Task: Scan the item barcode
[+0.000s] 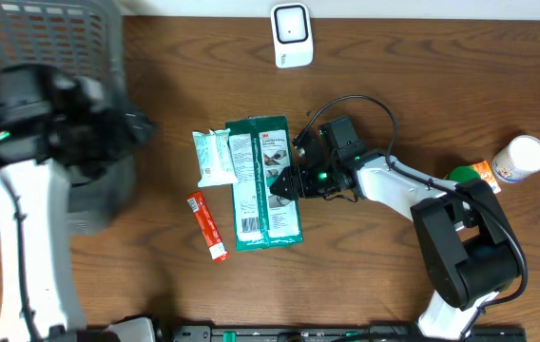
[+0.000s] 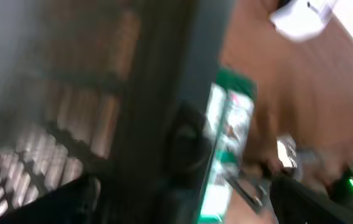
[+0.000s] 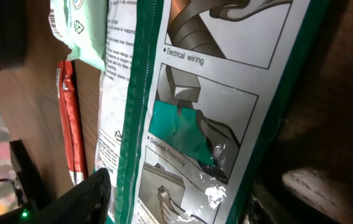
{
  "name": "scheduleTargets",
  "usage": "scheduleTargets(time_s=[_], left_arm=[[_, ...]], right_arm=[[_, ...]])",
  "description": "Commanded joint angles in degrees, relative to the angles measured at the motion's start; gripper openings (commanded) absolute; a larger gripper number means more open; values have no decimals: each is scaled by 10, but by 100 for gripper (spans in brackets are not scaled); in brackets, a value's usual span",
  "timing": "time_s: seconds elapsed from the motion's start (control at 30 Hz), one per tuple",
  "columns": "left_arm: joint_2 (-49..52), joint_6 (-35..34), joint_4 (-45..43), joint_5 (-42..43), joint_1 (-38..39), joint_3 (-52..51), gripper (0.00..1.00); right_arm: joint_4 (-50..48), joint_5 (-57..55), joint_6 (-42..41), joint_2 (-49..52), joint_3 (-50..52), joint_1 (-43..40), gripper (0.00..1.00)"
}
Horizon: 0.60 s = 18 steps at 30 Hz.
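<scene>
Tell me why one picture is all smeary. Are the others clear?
Left wrist view: smeared by movement, the green packet just a streak. Overhead view: sharp in the middle, only the left arm over the basket blurs. Right wrist view: close and crisp, print readable, small white glare spots on the packet's shiny plastic.

A green-and-white printed plastic package (image 3: pixel 214 93) with line-drawn instruction panels fills the centre through 1 o'clock. A pale mint plastic packet (image 3: pixel 80 31) sits just beside it at 11 o'clock. A thin red sachet (image 3: pixel 71 130) lies at 9 o'clock on the brown wooden tabletop (image 3: pixel 21 112). The right gripper (image 3: pixel 183 199) has its black fingers apart at 7 and 5 o'clock.
</scene>
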<state>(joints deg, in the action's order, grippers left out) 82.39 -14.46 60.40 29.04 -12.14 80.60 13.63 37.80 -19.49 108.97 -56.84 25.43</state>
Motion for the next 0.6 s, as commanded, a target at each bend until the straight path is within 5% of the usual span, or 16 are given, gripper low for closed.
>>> scheduleTargets(time_s=[0.0,0.27,0.43,0.57], left_arm=[[26,17,7,27,27,-16,93],[4,-34,-20,-110,-18,15,93],[-33,-10,-90,-113,-58,34,93],[-70,30,-182,-214,-64,34,93]], right_arm=[[14,-63,-2,24,18,5,65],[16,-63,-2,24,18,5,65],[15,-63,-2,24,18,5,65],[16,-63,-2,24,18,5,65]])
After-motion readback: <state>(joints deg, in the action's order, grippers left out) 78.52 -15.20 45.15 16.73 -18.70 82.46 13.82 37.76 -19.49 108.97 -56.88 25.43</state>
